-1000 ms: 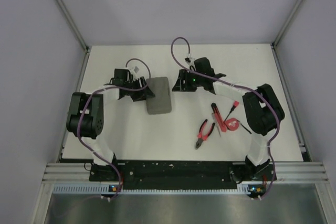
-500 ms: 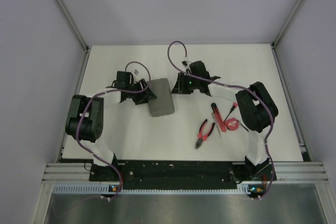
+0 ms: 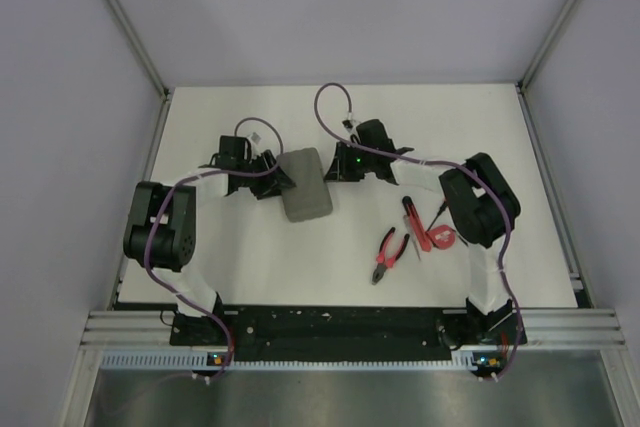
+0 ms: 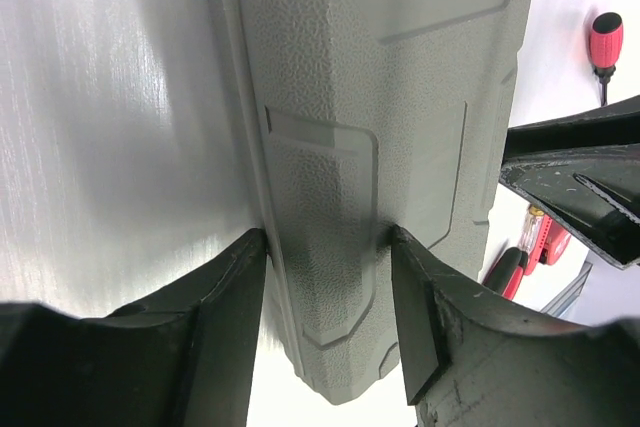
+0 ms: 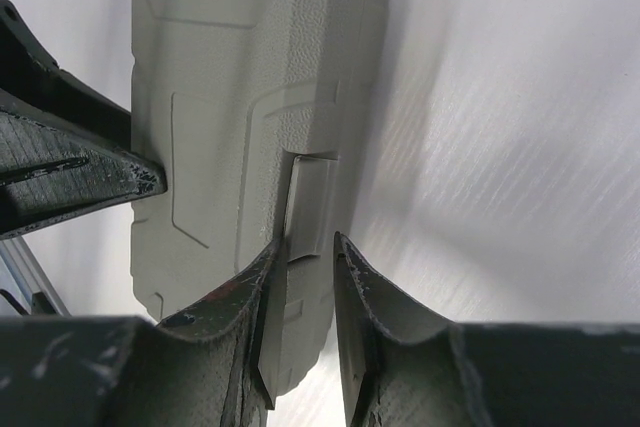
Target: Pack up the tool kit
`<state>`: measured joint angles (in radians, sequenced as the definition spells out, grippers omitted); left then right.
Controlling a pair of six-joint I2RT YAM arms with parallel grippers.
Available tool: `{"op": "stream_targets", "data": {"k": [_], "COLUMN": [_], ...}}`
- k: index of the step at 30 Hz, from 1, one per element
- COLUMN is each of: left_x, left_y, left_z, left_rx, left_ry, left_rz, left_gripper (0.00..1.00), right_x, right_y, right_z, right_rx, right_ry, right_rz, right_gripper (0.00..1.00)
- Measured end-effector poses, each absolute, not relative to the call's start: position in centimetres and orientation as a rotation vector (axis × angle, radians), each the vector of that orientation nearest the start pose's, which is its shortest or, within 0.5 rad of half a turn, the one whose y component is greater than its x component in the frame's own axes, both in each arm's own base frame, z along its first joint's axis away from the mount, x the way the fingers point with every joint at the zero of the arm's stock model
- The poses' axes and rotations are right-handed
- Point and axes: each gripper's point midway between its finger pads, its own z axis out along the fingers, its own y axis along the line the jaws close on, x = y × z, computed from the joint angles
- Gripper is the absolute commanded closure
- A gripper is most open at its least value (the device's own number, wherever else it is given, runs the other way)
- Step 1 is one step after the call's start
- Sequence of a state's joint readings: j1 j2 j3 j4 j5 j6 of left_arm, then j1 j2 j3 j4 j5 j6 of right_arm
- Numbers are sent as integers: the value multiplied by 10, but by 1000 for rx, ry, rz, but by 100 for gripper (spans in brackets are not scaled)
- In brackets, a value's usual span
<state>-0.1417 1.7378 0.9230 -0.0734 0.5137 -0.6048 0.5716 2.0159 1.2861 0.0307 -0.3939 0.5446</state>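
The flat grey plastic case [image 3: 304, 185] lies shut mid-desk, long side running near to far. The left gripper [image 4: 325, 247] pinches its left edge; the right gripper [image 5: 305, 247] pinches its latch.

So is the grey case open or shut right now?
Shut: the grey case lies flat, lid down, only its textured outside showing, no slots visible.

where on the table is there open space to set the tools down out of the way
Bare table lies near the arm bases, between the case and the pliers. The far strip by the back wall is bare too. It is crowded mid-table: the left pincer and right pincer flank the case, and tools cluster beside the right arm.
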Motion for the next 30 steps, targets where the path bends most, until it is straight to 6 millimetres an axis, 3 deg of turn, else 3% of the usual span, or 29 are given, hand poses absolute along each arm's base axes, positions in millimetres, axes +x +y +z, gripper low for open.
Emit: {"op": "stream_targets", "data": {"k": [11, 20, 23, 30], "left_x": [367, 367, 367, 367], "left_y": [-157, -157, -157, -158], "left_z": [49, 50, 50, 50], "left_rx": [-352, -340, -339, -337], "left_ry": [2514, 2512, 2512, 2515], "left_rz": [-946, -950, -955, -968], "left_gripper": [61, 55, 61, 86], "right_x": [387, 394, 399, 406], "right_y": [353, 354, 354, 360], "right_z": [61, 61, 61, 65], "right_rx": [-210, -184, -197, -293], "right_ry": [2379, 2362, 2348, 2292], "right_rz": [1022, 1016, 996, 896], "right_gripper": [75, 71, 73, 90]}}
